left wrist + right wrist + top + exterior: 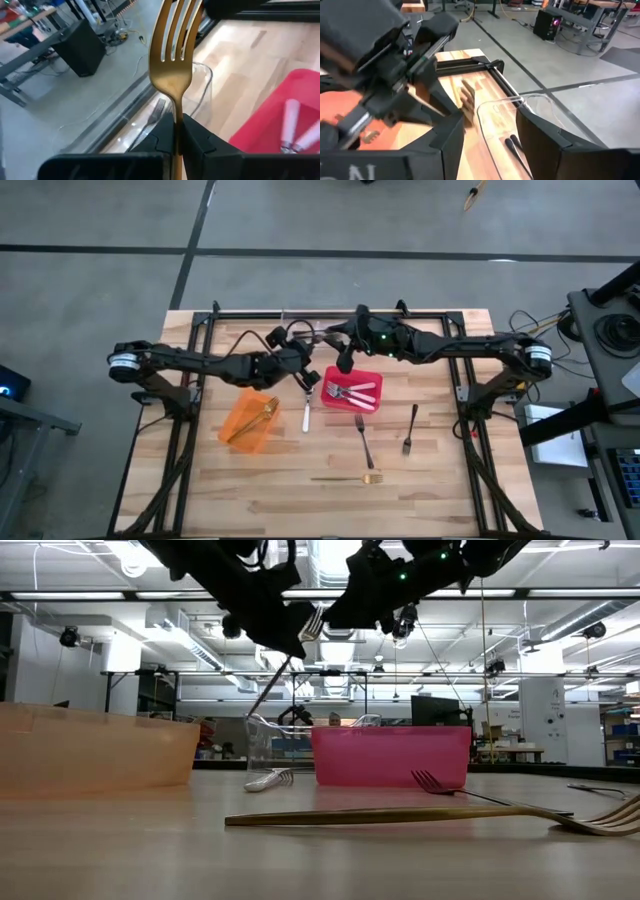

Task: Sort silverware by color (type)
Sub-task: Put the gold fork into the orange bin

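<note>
Left claw (pixel 176 131) is clamped on a gold fork (pixel 175 55), lifted clear for carriage to the orange bin (pixel 249 421). Right claw (pixel 490 135) is held wide and empty, waiting above the clear bin (pixel 520 112).

Near half of desk (pixel 260 490) mostly bare: only a gold fork (pixel 347 478) and two dark forks (pixel 364 441) (pixel 410 430) lay flat there. Far centre crowded: left hand (pixel 303 376) and right hand (pixel 345 363) close together above clear bin (pixel 520 107), red bin (pixel 352 389) just right, orange bin (pixel 250 421) left.
</note>
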Controlling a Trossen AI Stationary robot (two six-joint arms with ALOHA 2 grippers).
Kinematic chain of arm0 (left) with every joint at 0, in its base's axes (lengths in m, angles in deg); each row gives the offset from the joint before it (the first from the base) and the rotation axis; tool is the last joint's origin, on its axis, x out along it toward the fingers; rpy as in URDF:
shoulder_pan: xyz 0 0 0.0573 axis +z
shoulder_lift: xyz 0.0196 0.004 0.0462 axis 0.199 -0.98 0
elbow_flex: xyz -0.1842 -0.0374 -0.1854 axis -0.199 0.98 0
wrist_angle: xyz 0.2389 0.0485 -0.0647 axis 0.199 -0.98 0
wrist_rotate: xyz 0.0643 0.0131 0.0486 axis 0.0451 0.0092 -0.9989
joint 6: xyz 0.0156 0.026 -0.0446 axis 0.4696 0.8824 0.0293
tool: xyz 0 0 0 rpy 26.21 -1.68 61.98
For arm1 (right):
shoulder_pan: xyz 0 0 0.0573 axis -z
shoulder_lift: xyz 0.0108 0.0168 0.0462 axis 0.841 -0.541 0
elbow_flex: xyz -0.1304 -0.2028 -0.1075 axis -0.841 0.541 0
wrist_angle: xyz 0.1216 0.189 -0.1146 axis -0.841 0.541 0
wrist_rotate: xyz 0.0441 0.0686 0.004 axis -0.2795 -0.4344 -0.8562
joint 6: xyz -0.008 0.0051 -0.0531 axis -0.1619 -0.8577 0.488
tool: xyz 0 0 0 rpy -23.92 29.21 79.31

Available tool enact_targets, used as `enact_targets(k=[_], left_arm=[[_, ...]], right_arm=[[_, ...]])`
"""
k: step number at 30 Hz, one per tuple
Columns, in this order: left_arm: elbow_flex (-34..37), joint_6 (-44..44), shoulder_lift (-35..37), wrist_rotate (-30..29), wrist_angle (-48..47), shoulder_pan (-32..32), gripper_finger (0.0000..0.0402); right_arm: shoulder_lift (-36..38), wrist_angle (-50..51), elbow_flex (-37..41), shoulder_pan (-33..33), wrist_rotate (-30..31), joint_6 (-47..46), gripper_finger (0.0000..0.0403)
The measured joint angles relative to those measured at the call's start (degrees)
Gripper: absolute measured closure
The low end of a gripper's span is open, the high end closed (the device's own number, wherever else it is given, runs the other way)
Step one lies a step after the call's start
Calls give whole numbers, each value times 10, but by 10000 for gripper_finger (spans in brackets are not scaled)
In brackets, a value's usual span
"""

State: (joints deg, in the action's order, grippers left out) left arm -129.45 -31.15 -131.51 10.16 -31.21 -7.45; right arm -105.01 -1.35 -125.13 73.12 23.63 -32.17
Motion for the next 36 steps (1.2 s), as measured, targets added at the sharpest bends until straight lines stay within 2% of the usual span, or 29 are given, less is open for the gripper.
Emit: enact_targets(k=[6,14,18,22,30,36], left_arm=[[0,-37,57,15,-111,0,401],[0,-93,156,129,-227,0,401],[0,-179,188,218,-299,0,401],[0,-290,204,275,-396,-11,401],[0,-467,200,413,-530,-75,401],[0,-538,190,411,-555,-139,401]], right_arm=[[25,47,0,0,0,0,231],[51,83,5,0,0,1,229],[58,97,7,0,0,1,233],[61,99,9,0,0,1,234],[62,104,9,0,0,1,238],[62,105,9,0,0,0,237]])
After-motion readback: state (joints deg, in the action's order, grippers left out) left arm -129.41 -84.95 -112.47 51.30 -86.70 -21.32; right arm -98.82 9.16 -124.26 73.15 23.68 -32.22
